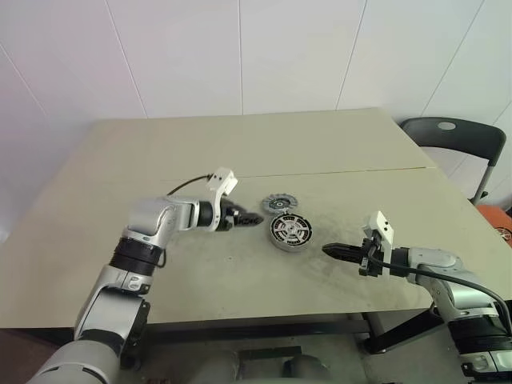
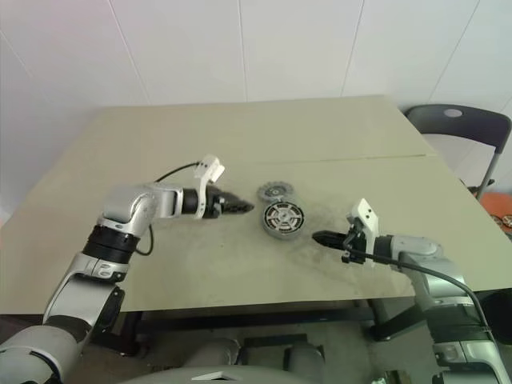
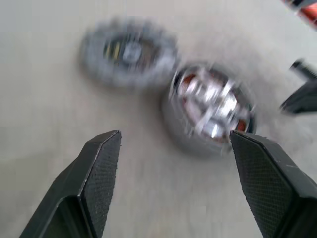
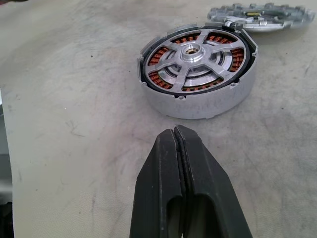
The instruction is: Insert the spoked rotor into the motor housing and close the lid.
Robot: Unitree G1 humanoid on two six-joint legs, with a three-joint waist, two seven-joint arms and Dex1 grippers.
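Rotor [image 4: 197, 62] sat seated in the housing [image 4: 198, 101]. Left gripper [image 1: 253, 218] gaped empty, right gripper [image 1: 332, 250] pinched shut. Best approach: grab the lid [image 1: 278, 202] by its rim, level.

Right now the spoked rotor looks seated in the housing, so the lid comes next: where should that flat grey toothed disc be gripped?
Across its rim: the flat grey toothed disc lies flat beside the round silver housing. Come from the open left gripper, on the disc's free side.

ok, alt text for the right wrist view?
The motor housing sits on the scuffed table with the spoked rotor seated inside, copper windings showing between the spokes. The lid lies flat beyond it; the right gripper, fingers shut, points at the housing.
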